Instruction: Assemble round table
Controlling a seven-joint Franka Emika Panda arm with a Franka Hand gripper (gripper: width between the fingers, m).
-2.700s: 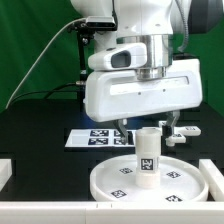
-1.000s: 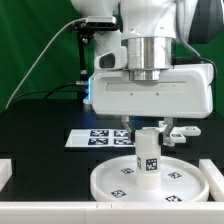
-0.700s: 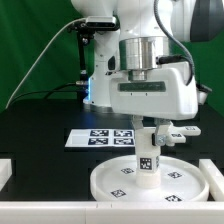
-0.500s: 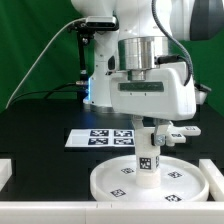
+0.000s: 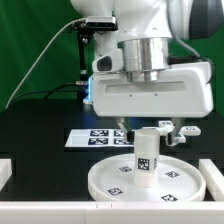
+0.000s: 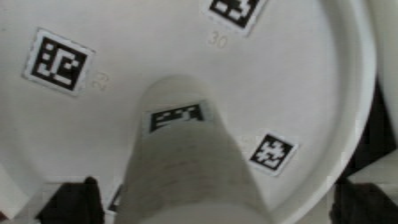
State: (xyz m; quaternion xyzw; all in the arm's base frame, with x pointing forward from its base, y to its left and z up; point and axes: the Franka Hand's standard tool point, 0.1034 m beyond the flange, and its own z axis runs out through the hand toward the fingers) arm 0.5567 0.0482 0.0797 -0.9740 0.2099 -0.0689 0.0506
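Note:
The round disc (image 5: pixel 120 185) lies flat at the front, with small tags on its face. The short thick leg (image 5: pixel 147 158) stands upright at its centre, one tag on its side. My gripper (image 5: pixel 146 125) hangs straight above the leg, fingertips at the level of the leg's top. In the wrist view the leg (image 6: pixel 196 150) rises from the disc (image 6: pixel 160 50) toward the camera. A dark finger (image 6: pixel 71 200) shows on each side of the leg with a thin gap, so the jaws look open around it. A small white lobed foot (image 5: pixel 183 130) lies behind the disc on the exterior view's right.
The marker board (image 5: pixel 92 138) lies on the black table behind the disc. White raised blocks stand at the table's front corners, one on the exterior view's left (image 5: pixel 5 172) and one on the right (image 5: pixel 216 170). A green backdrop stands behind.
Half a second ago the hand sat turned. Now it has turned back square and stayed level with the leg's top. The leg and disc have shifted slightly to the left.

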